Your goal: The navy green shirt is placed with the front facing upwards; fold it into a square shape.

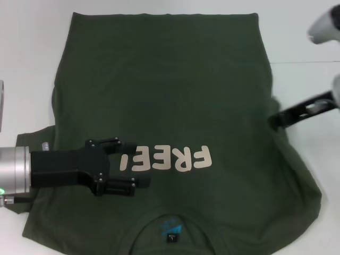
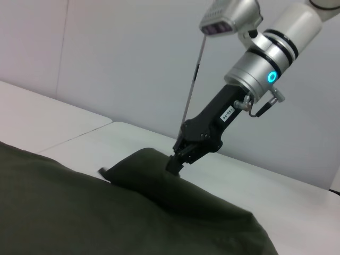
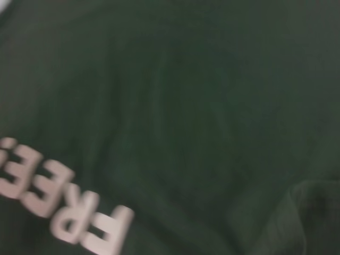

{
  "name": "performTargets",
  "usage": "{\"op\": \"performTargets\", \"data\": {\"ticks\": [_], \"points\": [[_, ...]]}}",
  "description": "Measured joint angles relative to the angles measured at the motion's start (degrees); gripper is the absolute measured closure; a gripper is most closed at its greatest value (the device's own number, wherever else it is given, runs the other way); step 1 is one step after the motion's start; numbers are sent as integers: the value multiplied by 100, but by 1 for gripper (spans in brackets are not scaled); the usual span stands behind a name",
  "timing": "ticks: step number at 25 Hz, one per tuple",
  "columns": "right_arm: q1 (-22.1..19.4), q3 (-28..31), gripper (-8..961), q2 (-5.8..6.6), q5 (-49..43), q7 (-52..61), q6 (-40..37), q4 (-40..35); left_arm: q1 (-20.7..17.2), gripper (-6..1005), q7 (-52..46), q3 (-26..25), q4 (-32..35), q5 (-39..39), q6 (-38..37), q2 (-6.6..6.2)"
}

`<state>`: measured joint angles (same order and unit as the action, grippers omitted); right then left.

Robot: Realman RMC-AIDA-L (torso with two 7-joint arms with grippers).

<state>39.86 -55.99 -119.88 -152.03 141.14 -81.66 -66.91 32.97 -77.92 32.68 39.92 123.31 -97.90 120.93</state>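
The white table [image 1: 32, 64] carries the navy green shirt [image 1: 159, 85], which lies spread front-up across most of the head view, its hem at the far edge and its collar [image 1: 170, 227] nearest the robot. The cloth is mostly flat, though the sleeve on the robot's right is drawn in over the body and bunches into a raised fold, seen in the left wrist view as a dark peak [image 2: 154, 164] standing up from the fabric. The sleeve on the left lies out flat on the table under the left arm. Across the chest runs the pale pinkish "FREE!" print [image 1: 167, 158], upside down from the head camera; the right wrist view shows part of the same lettering [image 3: 64, 207] against green cloth. The left gripper [image 1: 139, 164] reaches in from the left side, low over the chest just beside the end of the print, its black fingers [image 1: 125, 183] spread apart with nothing between them. The right gripper [image 1: 273, 121] comes in from the right edge and meets the shirt at the bunched sleeve; in the left wrist view its tips [image 2: 175, 162] are pinched together on the raised fold. Inside the collar sits a blue mark [image 1: 171, 226] with a small tag [image 1: 171, 237] below it.
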Motion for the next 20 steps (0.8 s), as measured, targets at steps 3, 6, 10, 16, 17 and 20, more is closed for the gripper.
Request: {"op": "performTargets", "data": {"ticks": [3,6,10,16,17,20], "points": [[116,-377,946,-22,91,103,101,60,-18,89,0,-1,0,0,3,0],[214,-626,947,-27,133,193,241,190,-33,90,21,-23,0,1,6,3],[358,-768,947,-27,189,225,362,441,-44,91,36,-31,-2,1,10,8],[292,-756,946,6,178,234,282,376,-56,92,43,-33,-2,1,18,9],[234,-724,946,19,149,251,272,337,-58,92,44,-34,-2,1,18,9],[17,-580,947,47,-67,308,229,206,-62,93,45,-33,-2,1,18,9]]}}
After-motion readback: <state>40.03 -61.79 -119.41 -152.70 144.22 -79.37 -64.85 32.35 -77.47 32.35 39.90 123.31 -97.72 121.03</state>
